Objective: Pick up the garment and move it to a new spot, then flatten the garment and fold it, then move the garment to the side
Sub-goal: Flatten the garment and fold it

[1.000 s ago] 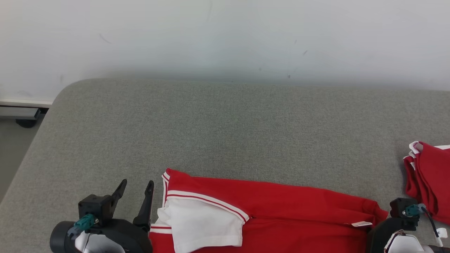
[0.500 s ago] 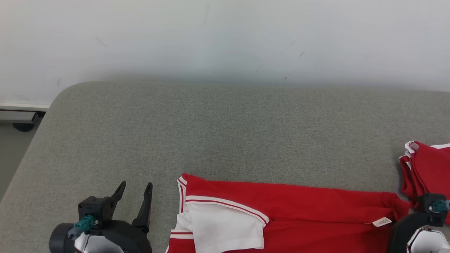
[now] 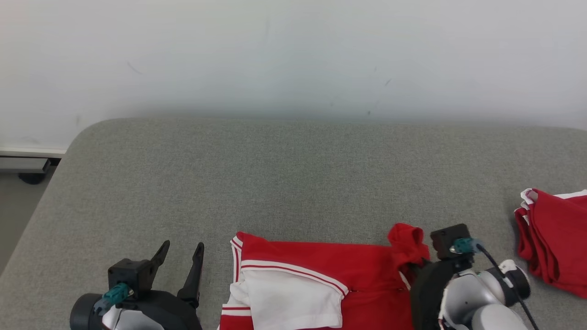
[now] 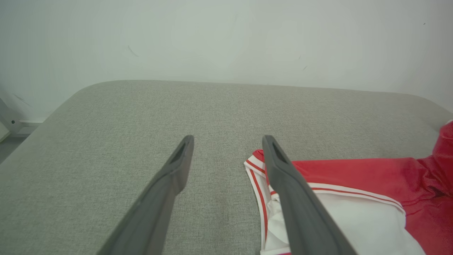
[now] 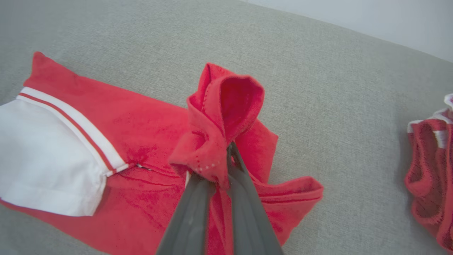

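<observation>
Half the job looks done, by my reading. Your garment (image 3: 321,261) lies spread along the near edge of the grey padded surface (image 3: 293,174), red body flat and the white sleeve (image 3: 289,298) folded in over its left end. So the moving and most of the flattening seem finished, and you are in the folding step.

Your right gripper (image 5: 228,156) is pinched tight on a bunch of red cloth at the garment's right end. It holds that bunch raised off the surface, with the cloth below it doubling over onto the body. Your left gripper (image 3: 182,245) has its jaws wide and holds nothing. It sits over bare surface just beside the garment's left edge, and the inner finger hangs clear above the trim.

What is left, I judge, is laying that right end down flat, making any further fold, then carrying the bundle aside. A second red pile (image 3: 555,238) sits at the right edge, well apart.
</observation>
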